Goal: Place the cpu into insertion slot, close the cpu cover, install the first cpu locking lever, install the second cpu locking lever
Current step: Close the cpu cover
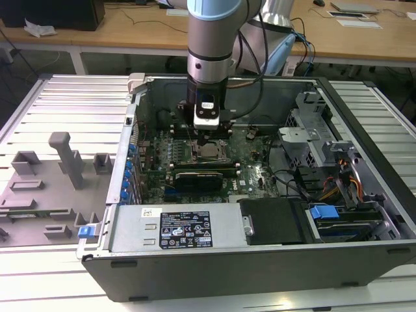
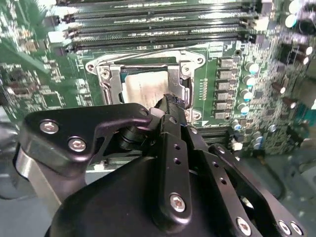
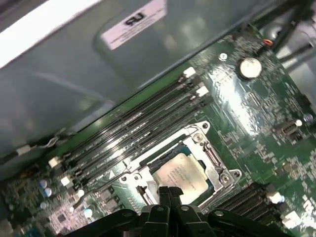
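Flank: memory slots [image 3: 143,123] just beside the insertion slot [image 3: 185,170].
Another side: long black card [image 1: 207,175], near.
Overhead: case [image 1: 214,279] open-topped.

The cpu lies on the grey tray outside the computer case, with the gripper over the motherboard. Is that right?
No: the cpu lies in the socket on the motherboard, as the first wrist view shows. The gripper is over the motherboard.
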`<move>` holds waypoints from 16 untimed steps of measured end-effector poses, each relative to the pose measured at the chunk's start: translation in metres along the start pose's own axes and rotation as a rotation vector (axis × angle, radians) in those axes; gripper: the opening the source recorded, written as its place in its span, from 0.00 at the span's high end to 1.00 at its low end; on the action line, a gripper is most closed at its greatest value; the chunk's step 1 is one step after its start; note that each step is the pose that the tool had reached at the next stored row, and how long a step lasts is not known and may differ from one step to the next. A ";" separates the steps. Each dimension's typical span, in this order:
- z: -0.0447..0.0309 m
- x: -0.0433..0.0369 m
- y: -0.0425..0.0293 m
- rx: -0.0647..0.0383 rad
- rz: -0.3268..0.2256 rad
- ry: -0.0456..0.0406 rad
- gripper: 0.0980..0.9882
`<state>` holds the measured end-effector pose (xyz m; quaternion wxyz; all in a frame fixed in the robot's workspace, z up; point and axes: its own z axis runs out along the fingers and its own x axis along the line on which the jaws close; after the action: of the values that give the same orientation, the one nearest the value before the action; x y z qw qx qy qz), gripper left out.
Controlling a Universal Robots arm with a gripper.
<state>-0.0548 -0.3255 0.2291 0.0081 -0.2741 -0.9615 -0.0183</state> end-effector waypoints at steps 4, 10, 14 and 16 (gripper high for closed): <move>0.0003 0.0000 0.0000 0.004 -0.130 0.0036 0.99; 0.0011 -0.0001 0.0000 0.018 -0.274 0.0026 0.99; 0.0021 0.0000 -0.0001 0.023 -0.382 0.0045 0.99; 0.0025 0.0000 -0.0001 0.023 -0.425 0.0055 0.99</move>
<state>-0.0548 -0.3255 0.2266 0.0099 -0.0650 -0.9978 -0.0091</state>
